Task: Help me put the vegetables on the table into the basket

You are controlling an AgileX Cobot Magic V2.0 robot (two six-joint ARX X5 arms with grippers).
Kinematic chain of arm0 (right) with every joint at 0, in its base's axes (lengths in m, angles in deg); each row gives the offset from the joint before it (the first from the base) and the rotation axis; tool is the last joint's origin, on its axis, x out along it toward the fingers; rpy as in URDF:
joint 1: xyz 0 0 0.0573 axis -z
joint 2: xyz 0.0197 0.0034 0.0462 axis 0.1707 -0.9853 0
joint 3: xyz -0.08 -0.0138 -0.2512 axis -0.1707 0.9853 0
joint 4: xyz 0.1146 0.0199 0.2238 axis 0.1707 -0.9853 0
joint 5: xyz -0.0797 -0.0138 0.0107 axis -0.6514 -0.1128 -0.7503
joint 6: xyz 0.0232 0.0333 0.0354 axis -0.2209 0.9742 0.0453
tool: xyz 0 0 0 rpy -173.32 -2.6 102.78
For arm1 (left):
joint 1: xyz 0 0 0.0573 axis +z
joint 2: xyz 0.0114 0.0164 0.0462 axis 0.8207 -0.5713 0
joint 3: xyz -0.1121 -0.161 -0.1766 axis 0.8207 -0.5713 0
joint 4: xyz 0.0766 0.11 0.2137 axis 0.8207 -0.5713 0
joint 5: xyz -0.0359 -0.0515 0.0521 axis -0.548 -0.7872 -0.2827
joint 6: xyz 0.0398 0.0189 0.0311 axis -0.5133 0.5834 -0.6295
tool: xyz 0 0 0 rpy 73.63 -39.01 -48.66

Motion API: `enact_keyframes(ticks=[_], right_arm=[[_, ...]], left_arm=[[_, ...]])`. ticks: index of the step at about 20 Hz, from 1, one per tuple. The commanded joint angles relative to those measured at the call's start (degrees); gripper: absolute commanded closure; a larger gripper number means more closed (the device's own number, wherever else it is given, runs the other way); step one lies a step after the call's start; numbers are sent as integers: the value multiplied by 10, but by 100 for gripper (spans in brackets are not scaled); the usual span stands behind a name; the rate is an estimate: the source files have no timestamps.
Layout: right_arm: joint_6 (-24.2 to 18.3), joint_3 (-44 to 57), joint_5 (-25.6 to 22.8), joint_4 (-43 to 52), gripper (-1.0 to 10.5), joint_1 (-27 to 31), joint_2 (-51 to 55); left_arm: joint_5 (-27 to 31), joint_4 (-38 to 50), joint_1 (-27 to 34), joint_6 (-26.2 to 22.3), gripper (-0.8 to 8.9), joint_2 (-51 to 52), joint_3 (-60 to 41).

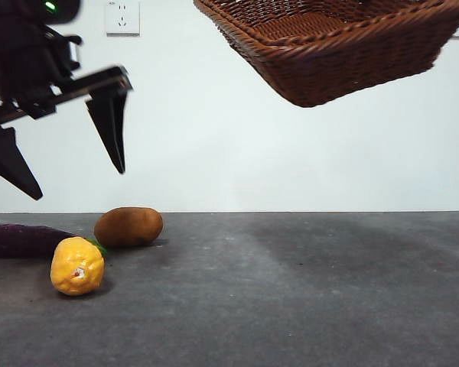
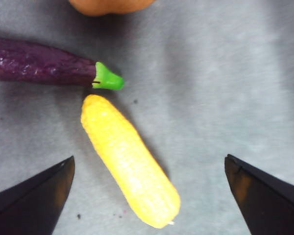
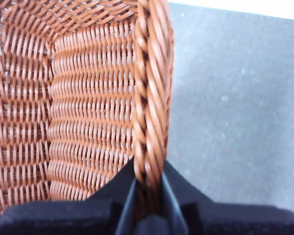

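The right gripper (image 3: 148, 188) has its jaws pinched on the braided rim of the basket (image 1: 344, 57), which hangs tilted in the air at about one o'clock in the front view, well clear of the surface (image 1: 306, 298). The left gripper (image 1: 65, 164) hovers with its jaws spread wide above the three vegetables, none of which is in the basket yet. Its wrist view shows the yellow piece (image 2: 130, 159) lying slantwise between the open jaws, its far end just beside the green tip of the eggplant (image 2: 41, 66), with the potato (image 2: 110, 5) beyond. In the front view the yellow piece (image 1: 77, 265) sits at about eight o'clock, the eggplant (image 1: 23, 240) and potato (image 1: 128, 226) behind it. The step in hand looks like the first pick. The next move likely calls for descending straight over the yellow piece, turning the jaws across its narrow width, and closing without nudging the eggplant.
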Motion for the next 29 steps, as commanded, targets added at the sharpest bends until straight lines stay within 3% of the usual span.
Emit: enact_keyframes(ticks=[1, 5, 18, 20, 25, 29], right_arm=[[-7, -2, 4, -1, 957, -1, 7], [-17, -2, 4, -5, 957, -1, 9], [-22, -2, 11, -6, 957, -1, 9], [-22, -2, 11, -6, 957, -1, 9], [-22, -2, 11, -7, 957, -1, 9], [-23, -2, 11, -14, 957, -1, 9]], left_arm=[[14, -43, -7, 16, 186, -46, 24], [22, -104, -8, 52, 186, -97, 30], [37, -74, -31, 89, 200, -149, 30], [38, -65, -38, 89, 318, -153, 30], [37, -55, -46, 80, 775, -153, 30], [37, -54, -49, 80, 820, -153, 30]])
